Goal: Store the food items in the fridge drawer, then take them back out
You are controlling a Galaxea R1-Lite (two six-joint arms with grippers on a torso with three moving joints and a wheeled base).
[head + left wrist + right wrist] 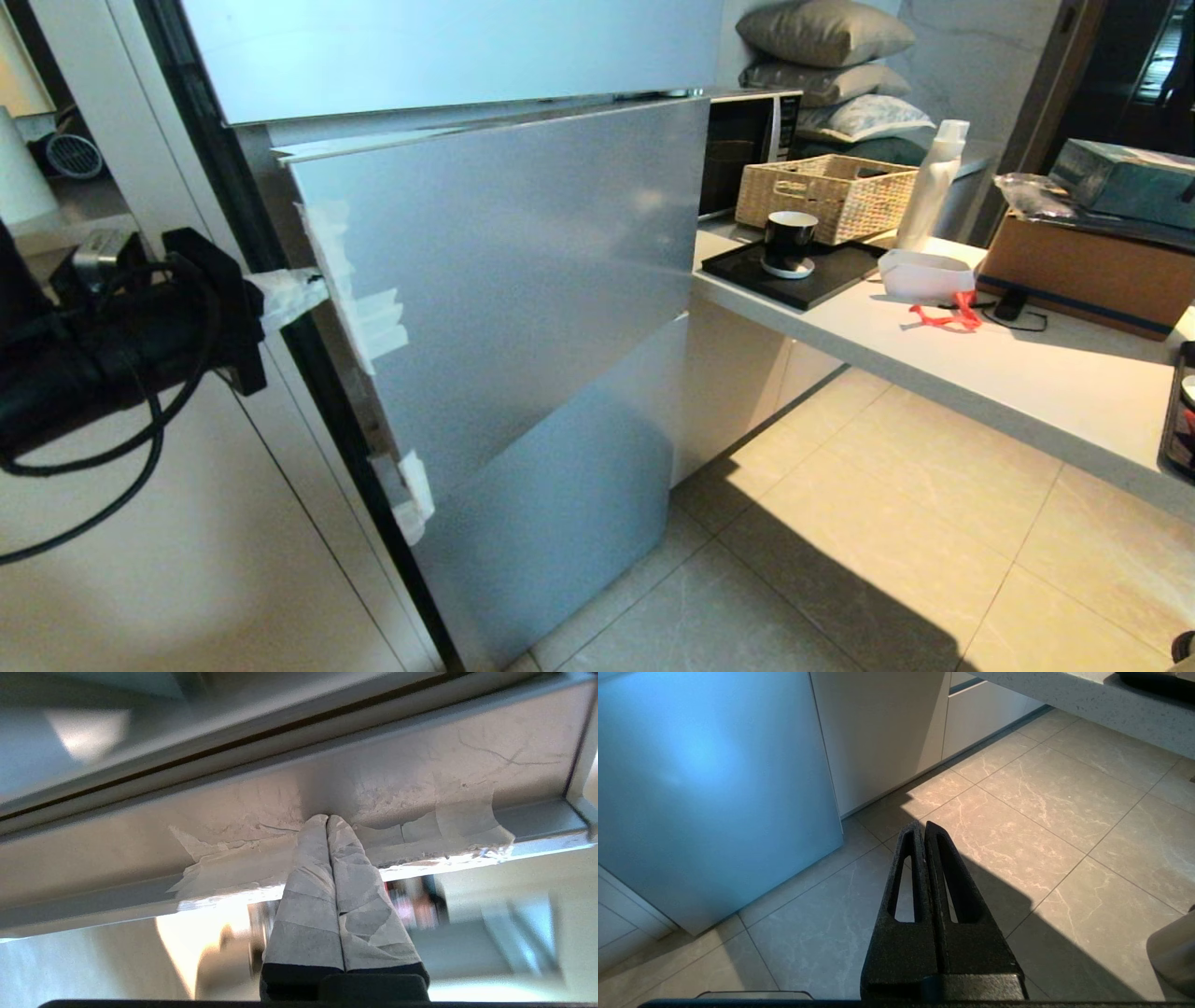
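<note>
here, left gripper (327, 820) seen in left wrist view with taped fingers pressed together, nothing held, tips set against taped edge (355, 835) of fridge door (504, 280); contact not readable in head view. right gripper (923, 828) shown only in right wrist view, closed and empty, above floor tiles (1041, 812), open floor ahead, lower door panel (710, 788) beside it. food items and fridge drawer seen in no view.
</note>
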